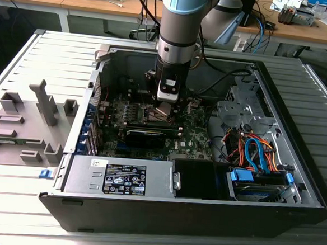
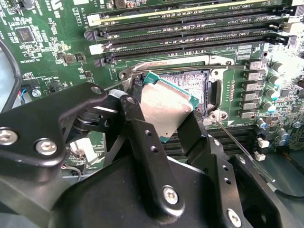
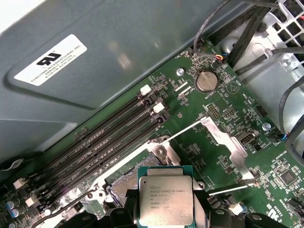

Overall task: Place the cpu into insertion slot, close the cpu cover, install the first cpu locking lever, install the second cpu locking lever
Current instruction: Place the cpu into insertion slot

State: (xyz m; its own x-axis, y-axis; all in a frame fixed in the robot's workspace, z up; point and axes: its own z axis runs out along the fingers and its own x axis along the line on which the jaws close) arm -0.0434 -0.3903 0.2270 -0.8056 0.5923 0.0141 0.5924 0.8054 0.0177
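My gripper (image 2: pixel 167 124) is shut on the cpu (image 2: pixel 166 105), a silvery square chip with a green rim, pinched by two opposite edges. The cpu hangs tilted just above the insertion slot (image 2: pixel 201 81), a dark socket in a silver frame, and overlaps one side of it. In the first wrist view the cpu (image 3: pixel 165 200) is apart from the open insertion slot (image 3: pixel 124 183). The cpu cover (image 3: pixel 231 147) is swung open beside the socket. Thin wire levers (image 2: pixel 240 149) stick out from the frame. In the exterior view the gripper (image 1: pixel 165 112) is low inside the computer case.
Long black memory slots (image 2: pixel 190 33) run close behind the socket. A grey power supply (image 1: pixel 120 176) and drive cables (image 1: pixel 254 151) sit inside the case (image 1: pixel 295 165). A grey fixture (image 1: pixel 26 121) lies outside the case, on the exterior view's left.
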